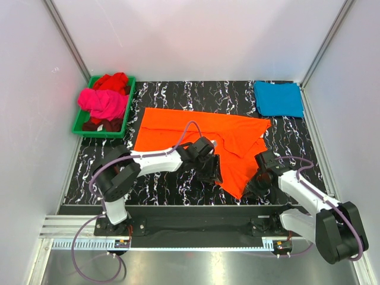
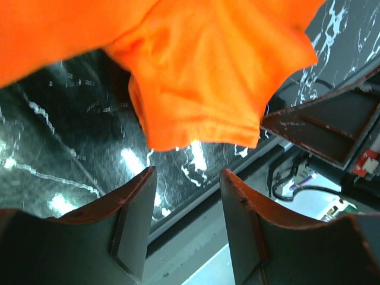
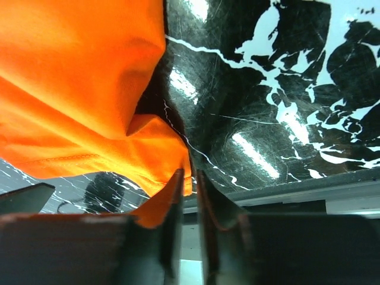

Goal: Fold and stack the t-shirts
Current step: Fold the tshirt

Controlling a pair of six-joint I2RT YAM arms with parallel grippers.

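Note:
The orange t-shirt (image 1: 202, 127) lies spread across the middle of the table, its near right part drawn to a point by the front edge. My left gripper (image 1: 214, 176) is open and empty just above the table; a shirt corner (image 2: 202, 71) lies beyond its fingertips (image 2: 142, 190). My right gripper (image 1: 252, 184) is shut on the orange shirt's edge (image 3: 77, 89) at the near right, the cloth pinched at its tips (image 3: 190, 178). A folded teal-blue t-shirt (image 1: 278, 98) lies at the back right. The magenta-pink t-shirt (image 1: 104, 102) and red t-shirt (image 1: 113, 80) are bunched in the tray.
The green plastic tray (image 1: 80, 123) stands at the back left with a dark cloth under the shirts. White walls close in three sides. The table's front edge and a metal rail (image 2: 196, 231) run just below both grippers.

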